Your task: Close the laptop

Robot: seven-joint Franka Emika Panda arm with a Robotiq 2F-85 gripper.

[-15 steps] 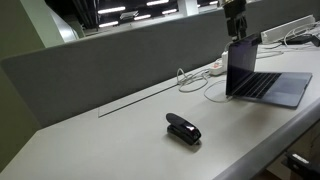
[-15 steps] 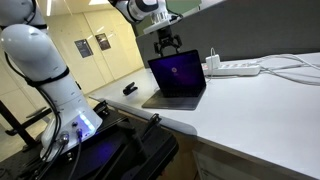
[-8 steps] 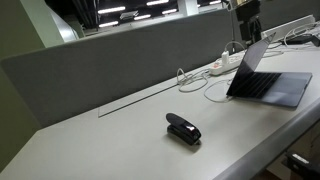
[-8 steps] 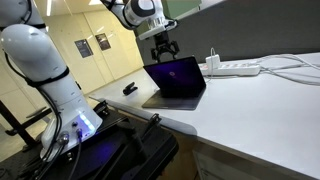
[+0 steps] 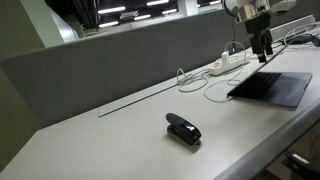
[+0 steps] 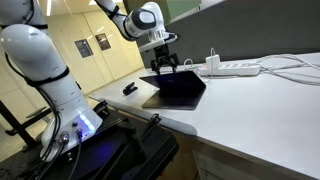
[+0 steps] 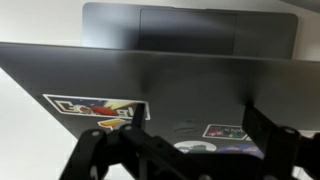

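The laptop (image 5: 272, 86) lies at the far end of the white desk, with its lid tilted partway over the base and still about half open. It also shows in an exterior view (image 6: 176, 90). In the wrist view the grey lid (image 7: 160, 75) fills the frame, with colourful stickers (image 7: 95, 108) on it and the palm rest beyond. My gripper (image 5: 263, 46) is open and sits just above the lid's upper edge, seen also in an exterior view (image 6: 163, 67). In the wrist view the gripper's (image 7: 192, 120) fingers are spread over the lid with nothing between them.
A small black stapler-like object (image 5: 183, 129) lies mid-desk, also in an exterior view (image 6: 130, 89). A white power strip (image 5: 226, 62) with cables lies behind the laptop (image 6: 238, 68). A grey partition (image 5: 110, 60) runs along the desk's back. The robot base (image 6: 45, 70) stands nearby.
The lid has swung down from near upright to a slant about halfway closed. My gripper has moved down and forward with it, staying on the lid's top edge.
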